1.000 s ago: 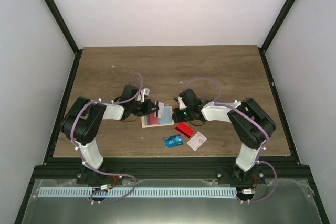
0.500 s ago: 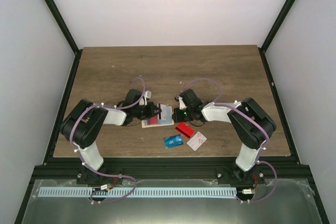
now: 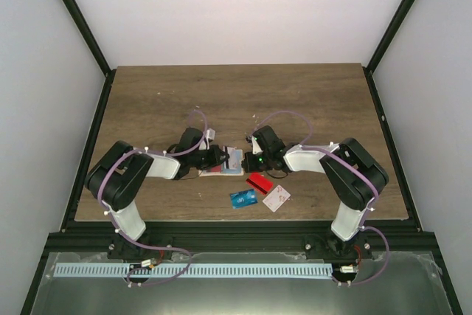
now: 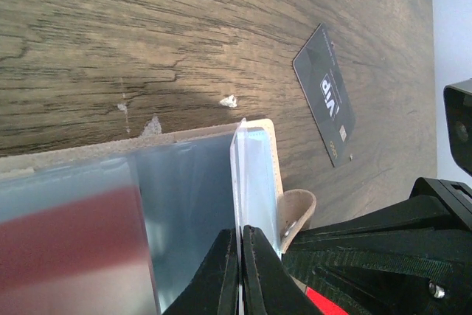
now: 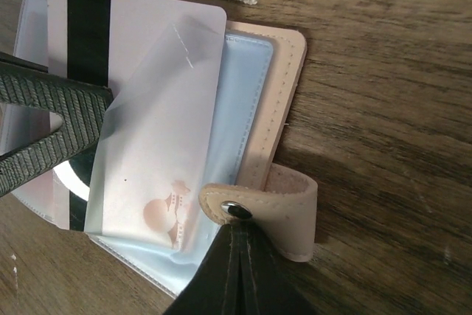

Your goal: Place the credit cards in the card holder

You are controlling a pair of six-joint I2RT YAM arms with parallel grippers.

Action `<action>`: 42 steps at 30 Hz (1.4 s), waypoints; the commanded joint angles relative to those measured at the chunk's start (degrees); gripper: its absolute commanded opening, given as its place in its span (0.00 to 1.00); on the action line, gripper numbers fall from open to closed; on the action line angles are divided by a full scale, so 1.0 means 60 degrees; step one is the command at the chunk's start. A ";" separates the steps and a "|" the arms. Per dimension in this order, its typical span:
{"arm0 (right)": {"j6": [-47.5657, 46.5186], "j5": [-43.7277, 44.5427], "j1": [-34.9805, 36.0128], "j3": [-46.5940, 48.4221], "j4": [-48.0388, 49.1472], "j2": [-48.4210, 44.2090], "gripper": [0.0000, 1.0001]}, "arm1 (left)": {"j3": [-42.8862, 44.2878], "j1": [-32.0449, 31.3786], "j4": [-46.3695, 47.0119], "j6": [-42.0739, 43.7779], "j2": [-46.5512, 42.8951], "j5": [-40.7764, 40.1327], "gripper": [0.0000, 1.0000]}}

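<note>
While both arms crowd the lower middle of the table (image 3: pixel 295 101), the card holder (image 5: pixel 284 86) lies open and flat between them, largely hidden from above by the two wrists. Just below and right of it lie a red card (image 3: pixel 258 182), a blue card (image 3: pixel 243 198) and a white card with a red dot (image 3: pixel 276 198), none of them touching the holder. In the left wrist view a dark card (image 4: pixel 324 101) lies apart at the upper right. The right gripper (image 5: pixel 236 237) is clamped on the holder's tab (image 5: pixel 291 212) beside the snap. The left gripper (image 4: pixel 240 232) is pinched tight on a thin edge, apparently the white striped card (image 5: pixel 140 27), though it is seen edge-on there. That card lies partly under a clear sleeve (image 5: pixel 162 130). Compared with a second ago, the left arm has reached further right, so its gripper now covers more of the holder. In the right wrist view the card's long axis runs top to bottom, stripe at the left, in line with the holder, and the tab points to the lower right.
</note>
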 commanded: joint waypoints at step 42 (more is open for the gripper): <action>-0.0062 0.0751 0.0025 -0.0361 -0.0817 -0.0048 0.01 | 0.0969 0.0118 -0.3287 0.2098 0.0069 -0.0266 0.10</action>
